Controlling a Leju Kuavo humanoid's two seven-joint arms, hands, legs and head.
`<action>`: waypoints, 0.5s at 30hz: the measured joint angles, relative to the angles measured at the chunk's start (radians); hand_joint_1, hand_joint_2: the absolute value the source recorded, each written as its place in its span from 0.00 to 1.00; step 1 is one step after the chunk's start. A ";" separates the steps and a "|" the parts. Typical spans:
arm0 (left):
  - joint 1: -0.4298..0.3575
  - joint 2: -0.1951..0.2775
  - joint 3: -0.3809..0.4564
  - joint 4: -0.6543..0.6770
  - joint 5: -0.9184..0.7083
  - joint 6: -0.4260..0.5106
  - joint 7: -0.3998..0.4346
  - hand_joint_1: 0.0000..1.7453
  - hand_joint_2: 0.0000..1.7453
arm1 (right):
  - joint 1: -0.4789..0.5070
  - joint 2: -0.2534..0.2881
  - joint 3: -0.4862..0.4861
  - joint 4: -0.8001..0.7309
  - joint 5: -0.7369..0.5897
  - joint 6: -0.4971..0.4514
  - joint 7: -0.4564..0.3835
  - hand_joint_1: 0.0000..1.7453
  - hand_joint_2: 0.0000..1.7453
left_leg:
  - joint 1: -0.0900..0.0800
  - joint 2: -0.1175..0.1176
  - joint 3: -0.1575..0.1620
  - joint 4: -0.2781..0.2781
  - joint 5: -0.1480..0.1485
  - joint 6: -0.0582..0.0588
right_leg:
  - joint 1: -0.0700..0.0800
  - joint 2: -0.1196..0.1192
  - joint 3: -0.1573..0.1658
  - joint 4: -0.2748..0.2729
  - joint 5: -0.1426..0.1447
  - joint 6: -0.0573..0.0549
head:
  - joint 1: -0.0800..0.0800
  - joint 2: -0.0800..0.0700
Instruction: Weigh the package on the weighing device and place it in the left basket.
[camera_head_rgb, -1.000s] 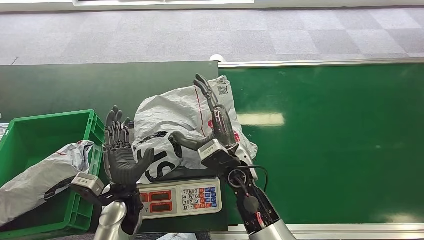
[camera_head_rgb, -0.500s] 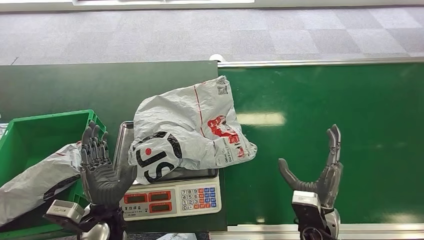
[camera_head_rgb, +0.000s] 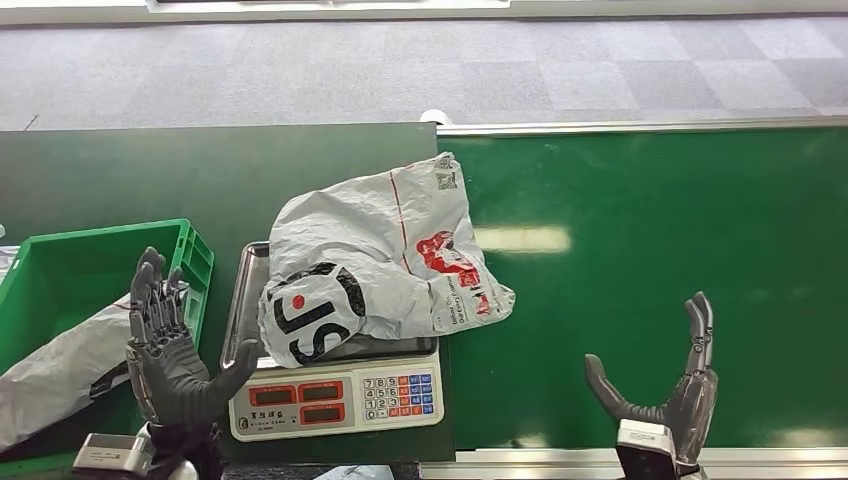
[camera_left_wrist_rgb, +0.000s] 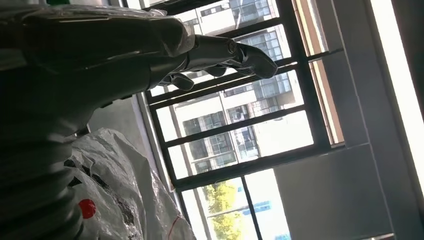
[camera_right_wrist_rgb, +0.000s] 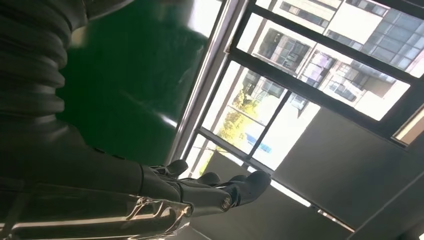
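Your package (camera_head_rgb: 375, 265) lies on the scale (camera_head_rgb: 340, 395); both hands (left (camera_head_rgb: 172, 350), right (camera_head_rgb: 670, 390)) are empty, fingers spread, so the basket (camera_head_rgb: 190, 262) move remains.

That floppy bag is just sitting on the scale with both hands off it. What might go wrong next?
The package is wider than the scale and droops past its edge onto the green belt, so the reading may come out low. The left basket already holds another bag, leaving less room. Slick, loose plastic might slip from the left hand or right hand.
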 joint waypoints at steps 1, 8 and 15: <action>-0.011 0.011 -0.010 0.008 -0.014 0.012 0.000 0.00 1.00 | -0.008 0.000 0.005 0.007 -0.016 -0.001 0.000 0.00 1.00 | 0.000 0.000 0.000 0.000 0.000 0.000 | 0.000 0.000 0.000 0.000 0.000 0.000 | 0.000 0.000; -0.188 0.034 0.003 0.205 -0.262 0.075 0.067 0.00 1.00 | -0.073 -0.006 0.071 0.068 -0.060 0.014 0.000 0.00 1.00 | 0.000 0.000 0.001 0.000 0.002 0.000 | 0.000 0.000 0.002 0.000 0.001 0.000 | 0.000 0.000; -0.425 0.034 0.076 0.488 -0.472 0.092 0.244 0.00 1.00 | -0.131 0.004 0.109 0.129 -0.014 0.049 0.000 0.00 1.00 | 0.000 -0.001 0.001 0.000 0.004 0.000 | 0.000 0.000 0.001 0.001 0.003 0.000 | 0.000 0.000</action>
